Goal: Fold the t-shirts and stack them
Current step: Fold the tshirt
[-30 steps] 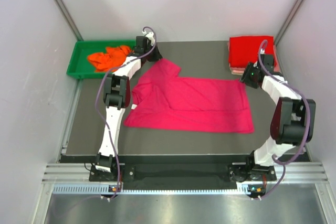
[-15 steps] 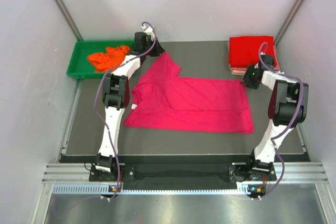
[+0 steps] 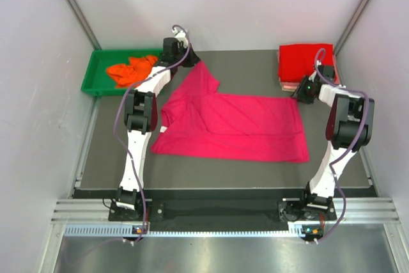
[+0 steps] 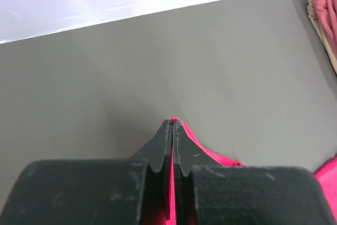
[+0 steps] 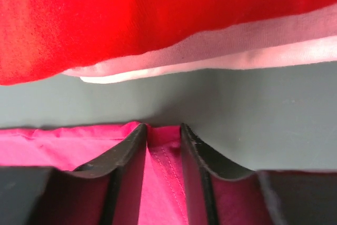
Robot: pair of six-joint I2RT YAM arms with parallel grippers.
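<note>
Magenta-pink short-sleeved cloth t-shirt (image 3: 233, 126) is lying spread across the middle of the dark grey table top (image 3: 255, 68) in the overhead view, its body stretching to the right and 1 sleeve pointing up toward the upper left. The left gripper (image 4: 172, 125) is clamping the tip of that sleeve. In its wrist view the 2 black fingers are pressing together with a thin line of magenta cloth showing between them. The right gripper (image 5: 161, 127) is sitting at the shirt's upper right corner. Its 2 fingers are standing narrowly apart with a hemmed strip of magenta cloth lying between them; whether they are pressing on it I cannot tell.

Just beyond that corner, at the upper right of the overhead view, a folded bright red cloth t-shirt (image 3: 305, 61) is resting on top of a folded pale pink cloth t-shirt (image 5: 237, 43), whose edges are showing beneath it. At the upper left, a crumpled orange cloth t-shirt (image 3: 131, 70) is lying inside a green plastic tray (image 3: 94, 71).
</note>
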